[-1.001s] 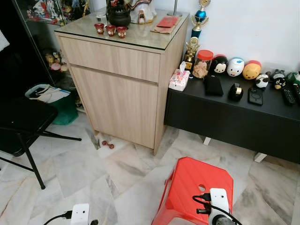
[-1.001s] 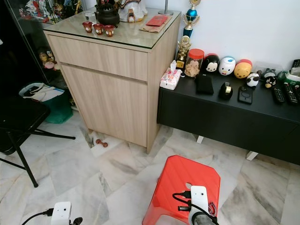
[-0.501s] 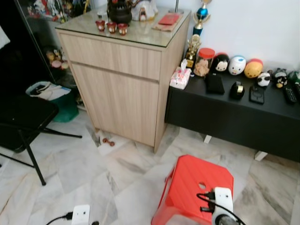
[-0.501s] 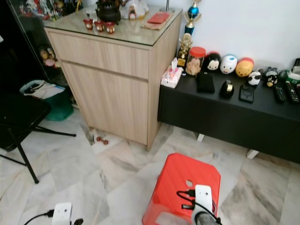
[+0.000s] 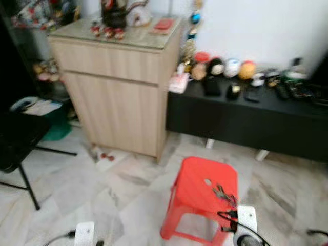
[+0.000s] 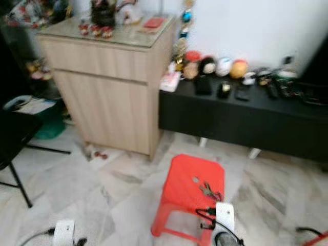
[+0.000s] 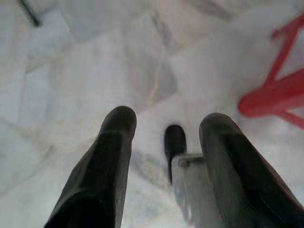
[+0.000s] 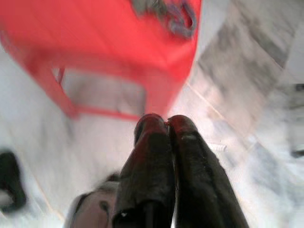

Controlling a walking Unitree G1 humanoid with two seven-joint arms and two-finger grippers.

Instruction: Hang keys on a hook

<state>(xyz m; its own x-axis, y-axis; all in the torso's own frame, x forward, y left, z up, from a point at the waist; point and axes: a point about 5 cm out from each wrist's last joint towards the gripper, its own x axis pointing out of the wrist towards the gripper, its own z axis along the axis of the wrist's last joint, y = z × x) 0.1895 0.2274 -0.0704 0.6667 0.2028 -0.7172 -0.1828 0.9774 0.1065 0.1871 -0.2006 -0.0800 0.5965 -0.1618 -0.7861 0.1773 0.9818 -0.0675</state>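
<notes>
A bunch of keys (image 5: 222, 193) lies on the seat of a red plastic stool (image 5: 190, 187) standing on the marble floor in front of me. The keys (image 8: 166, 10) also appear blurred on the stool top (image 8: 85, 33) in the right wrist view. My right gripper (image 8: 167, 124) hangs low beside the stool, its two black fingers pressed together and holding nothing. My left gripper (image 7: 166, 123) points down at the floor with its fingers spread apart and nothing between them. The head views are blurred by motion. I see no hook.
A wooden cabinet (image 5: 115, 87) stands at the back left, with a low black bench (image 5: 246, 113) of toys and remotes to its right against the white wall. A black folding chair (image 5: 15, 148) is at the left.
The camera has swung right and pulled back, so the stool sits fully in view with the keys on it. Both arms still hang low.
</notes>
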